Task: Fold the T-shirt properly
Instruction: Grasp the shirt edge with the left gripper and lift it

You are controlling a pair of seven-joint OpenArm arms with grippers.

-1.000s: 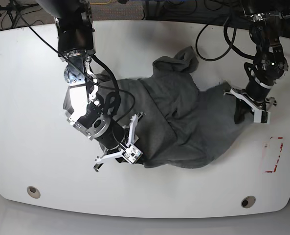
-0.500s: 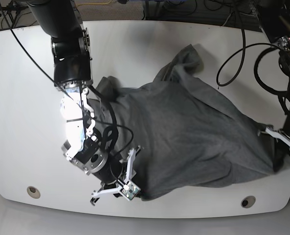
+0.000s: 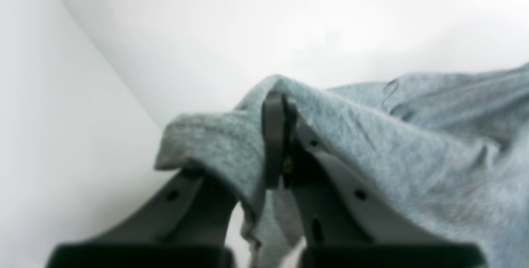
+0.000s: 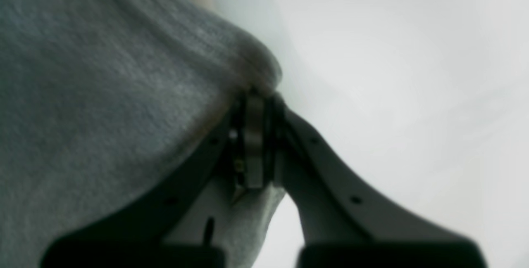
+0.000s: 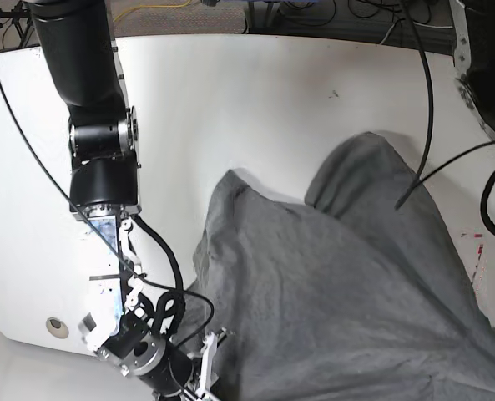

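Observation:
The dark heather-grey T-shirt [image 5: 339,284] is held up off the white table [image 5: 255,100] between my two grippers, its near part running out of the bottom of the base view. My right gripper [image 4: 257,103] is shut on a rolled edge of the shirt [image 4: 103,94]. In the base view it sits at the bottom edge [image 5: 207,368], at the shirt's left corner. My left gripper [image 3: 280,107] is shut on a fold of the shirt [image 3: 392,144], high over the table. In the base view it is out of frame at the lower right.
The right arm's black column [image 5: 97,125] stands on the left of the table. A black cable [image 5: 422,100] hangs over the back right. A red-and-white marker [image 5: 479,259] lies at the right edge. A round hole [image 5: 56,324] is at the front left.
Both grippers have risen high above the table, still shut on the shirt. The shirt has been lifted up and stretched out, from a bunched heap at the centre to a wide sheet.

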